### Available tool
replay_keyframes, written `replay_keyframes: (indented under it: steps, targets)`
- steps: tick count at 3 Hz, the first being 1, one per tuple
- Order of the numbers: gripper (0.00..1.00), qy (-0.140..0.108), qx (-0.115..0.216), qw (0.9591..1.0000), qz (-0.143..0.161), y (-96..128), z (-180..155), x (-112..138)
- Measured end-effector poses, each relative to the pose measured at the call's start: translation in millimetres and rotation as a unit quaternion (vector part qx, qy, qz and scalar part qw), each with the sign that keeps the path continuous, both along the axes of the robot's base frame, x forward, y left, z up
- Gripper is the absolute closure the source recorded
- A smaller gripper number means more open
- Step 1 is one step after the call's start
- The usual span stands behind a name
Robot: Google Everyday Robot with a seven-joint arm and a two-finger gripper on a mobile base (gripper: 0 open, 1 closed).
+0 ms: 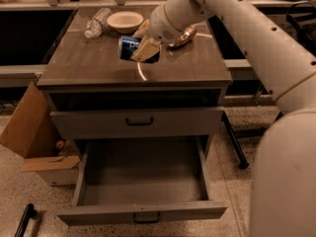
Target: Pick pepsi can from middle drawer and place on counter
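Wood-grain counter (89, 65) above open middle drawer (143, 174) | gripper (144, 50) clenched on pepsi can (128, 47), held sideways just over counter centre | advice: can is best lowered until touching; only then released
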State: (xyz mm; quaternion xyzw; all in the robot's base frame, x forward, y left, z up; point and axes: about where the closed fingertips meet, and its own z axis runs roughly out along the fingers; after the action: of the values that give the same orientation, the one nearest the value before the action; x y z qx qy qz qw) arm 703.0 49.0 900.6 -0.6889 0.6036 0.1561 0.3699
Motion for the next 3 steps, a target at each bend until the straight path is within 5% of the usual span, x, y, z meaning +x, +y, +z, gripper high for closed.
replay_keyframes:
  steps: [1, 2, 3]
  targets:
    - [1.00, 0.015, -0.004, 0.9997, -0.018, 20.4, -5.6, 22.7]
    - [0.81, 0.031, -0.010, 0.9993, -0.017, 44.2, -11.7, 35.5]
    - [0.50, 0.043, -0.017, 0.9989, -0.009, 66.6, -16.6, 44.2]
